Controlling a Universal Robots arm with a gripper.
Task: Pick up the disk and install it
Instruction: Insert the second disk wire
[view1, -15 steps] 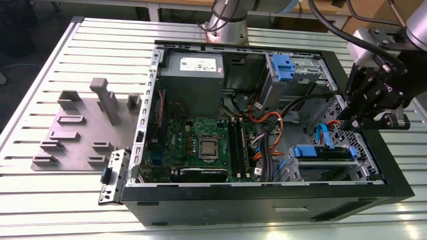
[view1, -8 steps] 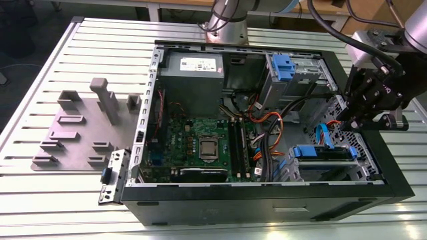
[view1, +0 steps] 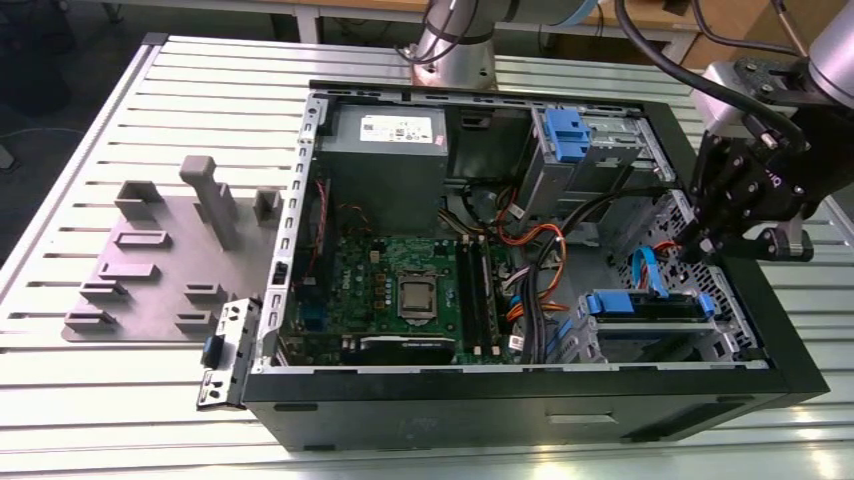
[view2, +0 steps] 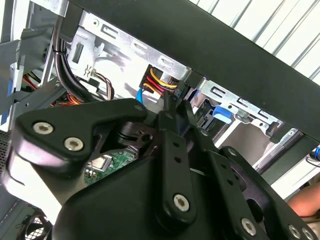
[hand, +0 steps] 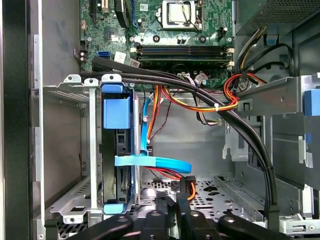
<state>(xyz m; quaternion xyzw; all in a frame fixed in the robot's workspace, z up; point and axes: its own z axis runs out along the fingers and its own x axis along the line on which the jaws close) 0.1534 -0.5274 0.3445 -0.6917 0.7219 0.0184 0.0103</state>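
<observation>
One disk (view1: 650, 305) in bay, end effector (view1: 697, 250) above

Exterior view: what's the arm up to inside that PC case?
The arm's claw hangs inside the open computer case, on the exterior view's right, just over the drive cage. The disk is not in the claw: its blue end piece shows seated in that cage. In the first wrist view the claw is close to a cable plug with red and orange wires; whether it touches the plug cannot be told.
</observation>
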